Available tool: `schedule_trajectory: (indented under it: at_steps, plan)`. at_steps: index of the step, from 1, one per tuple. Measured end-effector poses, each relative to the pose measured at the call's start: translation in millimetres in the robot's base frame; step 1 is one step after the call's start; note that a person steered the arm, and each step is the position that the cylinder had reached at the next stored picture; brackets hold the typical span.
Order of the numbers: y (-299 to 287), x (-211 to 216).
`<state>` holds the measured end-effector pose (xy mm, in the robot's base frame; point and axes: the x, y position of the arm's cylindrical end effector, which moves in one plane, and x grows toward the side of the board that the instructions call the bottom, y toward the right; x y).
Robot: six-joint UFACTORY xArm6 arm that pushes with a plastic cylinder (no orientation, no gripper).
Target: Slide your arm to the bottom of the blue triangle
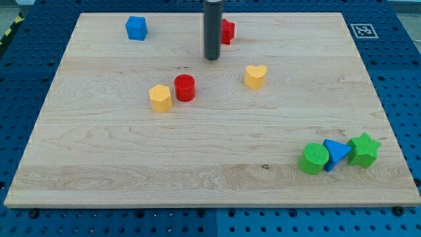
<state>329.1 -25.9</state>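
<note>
The blue triangle [336, 153] lies near the view's bottom right of the wooden board [210, 164], wedged between a green cylinder [314, 158] on its left and a green star [364, 149] on its right. My tip [211, 58] is at the end of the dark rod at the view's top centre, far up and to the left of the blue triangle, just left of a red block [227, 31].
A blue cube [136, 28] sits at the top left. A red cylinder [185, 87] and a yellow hexagon block [160, 98] stand together left of centre. A yellow heart [255, 76] lies right of my tip. A marker tag [362, 30] is off the board's top right corner.
</note>
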Motion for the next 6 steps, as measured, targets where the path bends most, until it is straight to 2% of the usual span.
schedule_trajectory:
  at_steps: [1,2,4,5,6]
  plan:
    - [-76,-1]
    - [-117,19]
    - [-174,111]
    - [-150,190]
    - [-58,271]
